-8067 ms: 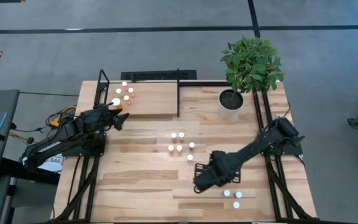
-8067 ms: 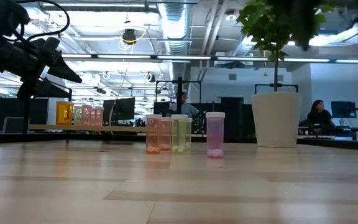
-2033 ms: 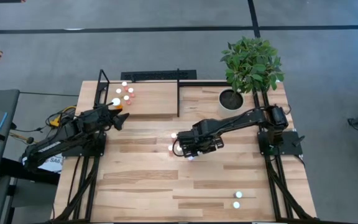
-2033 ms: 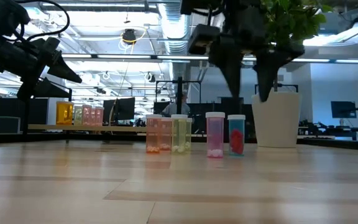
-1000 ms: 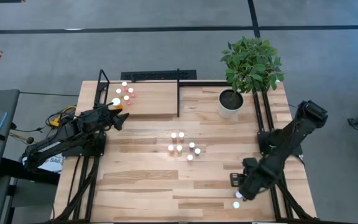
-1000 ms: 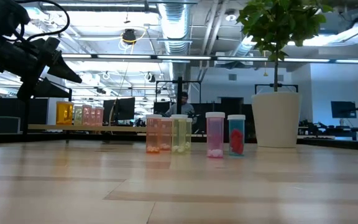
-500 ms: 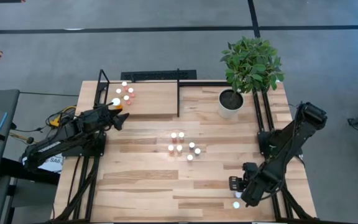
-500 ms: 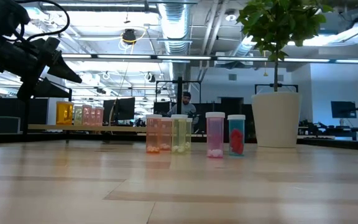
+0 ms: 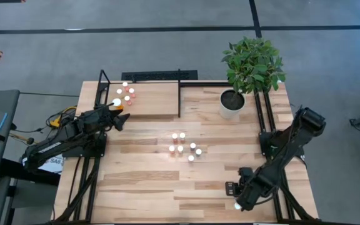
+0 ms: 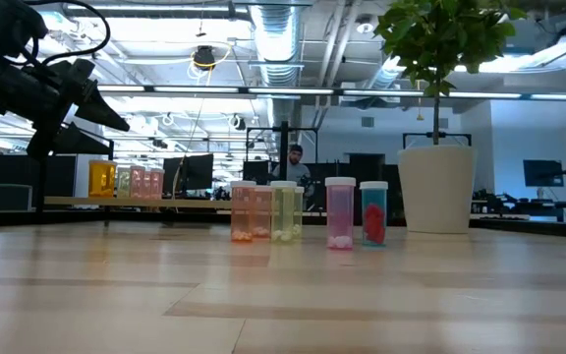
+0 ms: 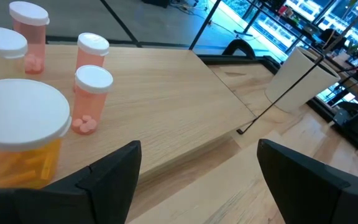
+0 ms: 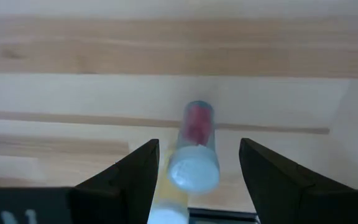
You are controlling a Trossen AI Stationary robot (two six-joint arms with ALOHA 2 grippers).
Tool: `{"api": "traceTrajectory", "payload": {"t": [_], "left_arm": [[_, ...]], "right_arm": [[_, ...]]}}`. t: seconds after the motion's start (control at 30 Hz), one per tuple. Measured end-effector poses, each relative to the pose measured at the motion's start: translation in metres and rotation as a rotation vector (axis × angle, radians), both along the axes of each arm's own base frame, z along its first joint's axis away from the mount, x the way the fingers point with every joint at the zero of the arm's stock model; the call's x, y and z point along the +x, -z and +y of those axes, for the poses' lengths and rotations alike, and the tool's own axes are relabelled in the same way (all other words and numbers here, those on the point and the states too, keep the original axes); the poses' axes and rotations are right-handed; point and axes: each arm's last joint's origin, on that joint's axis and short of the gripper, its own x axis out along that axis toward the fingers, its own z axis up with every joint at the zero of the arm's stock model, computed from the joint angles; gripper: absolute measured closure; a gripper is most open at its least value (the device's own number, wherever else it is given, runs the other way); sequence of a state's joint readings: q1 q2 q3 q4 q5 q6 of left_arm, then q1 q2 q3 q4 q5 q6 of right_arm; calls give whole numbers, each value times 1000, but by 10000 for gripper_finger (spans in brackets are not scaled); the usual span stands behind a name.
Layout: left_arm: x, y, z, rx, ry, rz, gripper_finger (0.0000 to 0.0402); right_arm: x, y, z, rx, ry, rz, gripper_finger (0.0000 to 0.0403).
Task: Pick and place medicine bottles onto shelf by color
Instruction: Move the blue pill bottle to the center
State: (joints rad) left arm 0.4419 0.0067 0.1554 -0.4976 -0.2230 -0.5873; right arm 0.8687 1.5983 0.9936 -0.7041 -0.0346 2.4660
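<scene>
Fingers of the right gripper (image 12: pixel 194 180) stand wide around a red-filled bottle (image 12: pixel 194 149), at table's five o'clock; left gripper (image 11: pixel 197 180) wide open.

Smooth pale wood table (image 9: pixel 142 181)

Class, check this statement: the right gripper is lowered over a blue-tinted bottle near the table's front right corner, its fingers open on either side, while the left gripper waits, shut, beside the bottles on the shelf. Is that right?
One detail is wrong: the left gripper is open, not shut; the left wrist view shows its fingers spread wide beside the shelf bottles. The rest stands: the right gripper is over the blue-tinted bottle near the table's front right corner, fingers open either side.
</scene>
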Motion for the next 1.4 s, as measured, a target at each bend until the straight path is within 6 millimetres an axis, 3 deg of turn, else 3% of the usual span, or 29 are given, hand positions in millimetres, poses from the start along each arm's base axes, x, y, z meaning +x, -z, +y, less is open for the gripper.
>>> {"api": "traceTrajectory", "payload": {"t": [0.17, 0.4, 0.83, 1.07, 1.4], "left_arm": [[0, 0, 0, 0, -1, 0, 93], [0, 0, 0, 0, -1, 0, 93], [0, 0, 0, 0, 0, -1, 93], [0, 0, 0, 0, 0, 0, 93], [0, 0, 0, 0, -1, 0, 93]], "right_arm": [[8, 13, 4, 32, -37, 29, 158], [11, 14, 3, 41, -46, 35, 165], [18, 14, -3, 44, -62, 38, 282], [37, 13, -22, 81, -125, 41, 267], [69, -13, -45, 52, -189, -33, 270]]}}
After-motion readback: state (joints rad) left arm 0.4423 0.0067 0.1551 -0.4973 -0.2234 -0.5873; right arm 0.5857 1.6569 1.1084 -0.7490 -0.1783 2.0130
